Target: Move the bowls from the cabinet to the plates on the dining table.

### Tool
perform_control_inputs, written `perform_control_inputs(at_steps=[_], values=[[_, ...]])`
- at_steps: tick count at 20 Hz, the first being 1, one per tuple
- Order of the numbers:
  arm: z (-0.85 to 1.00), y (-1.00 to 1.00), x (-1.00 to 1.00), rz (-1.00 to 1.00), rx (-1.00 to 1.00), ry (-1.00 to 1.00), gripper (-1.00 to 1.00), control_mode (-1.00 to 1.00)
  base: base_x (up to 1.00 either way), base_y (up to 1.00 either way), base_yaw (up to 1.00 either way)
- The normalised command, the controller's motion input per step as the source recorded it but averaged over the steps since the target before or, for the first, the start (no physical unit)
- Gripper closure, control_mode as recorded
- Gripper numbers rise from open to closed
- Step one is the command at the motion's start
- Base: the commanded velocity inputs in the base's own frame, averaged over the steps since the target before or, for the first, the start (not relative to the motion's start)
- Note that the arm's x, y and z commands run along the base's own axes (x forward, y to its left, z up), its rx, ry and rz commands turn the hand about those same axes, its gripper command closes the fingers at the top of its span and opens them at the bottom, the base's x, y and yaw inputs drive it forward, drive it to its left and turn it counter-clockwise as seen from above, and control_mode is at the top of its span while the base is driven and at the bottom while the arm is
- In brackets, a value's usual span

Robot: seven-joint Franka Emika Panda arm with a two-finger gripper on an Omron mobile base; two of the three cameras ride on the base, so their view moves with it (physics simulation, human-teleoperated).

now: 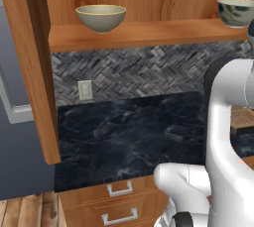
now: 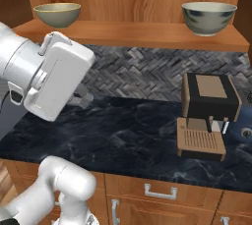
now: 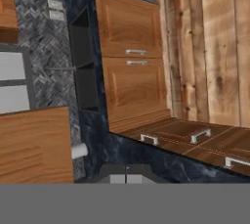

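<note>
The cabinet's wooden shelf (image 1: 144,35) carries two bowls. A grey-green bowl (image 1: 100,17) (image 2: 57,14) stands at the left. A grey-white bowl with dark mottling (image 1: 235,12) (image 2: 208,16) stands at the right end. My gripper (image 2: 81,99) hangs below the shelf, over the black counter and under the left bowl. It touches nothing. In the hand view its fingertips (image 3: 126,179) are pressed together with nothing between them. The plates and the dining table are out of view.
The cabinet's open door (image 1: 34,72) hangs at the left, with a grey appliance (image 1: 15,97) behind it. A brown and black coffee machine (image 2: 207,113) stands on the black marble counter (image 2: 128,130) at the right. A wall outlet (image 1: 85,90) and drawers (image 1: 119,206) are nearby.
</note>
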Motion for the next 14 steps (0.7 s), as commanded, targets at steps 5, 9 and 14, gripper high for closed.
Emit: perform_control_inputs(at_steps=[5,9,14], values=[[0.25,0.0,0.55,-0.01,0.13,-0.08,1.0,-1.0,0.0,0.0,0.0],[0.05,0.0,0.48,0.0,0.11,-0.09,1.0,-1.0,0.0,0.0,0.0],[0.0,0.05,0.37,0.0,0.03,-0.11,1.0,-1.0,0.0,0.0,0.0]])
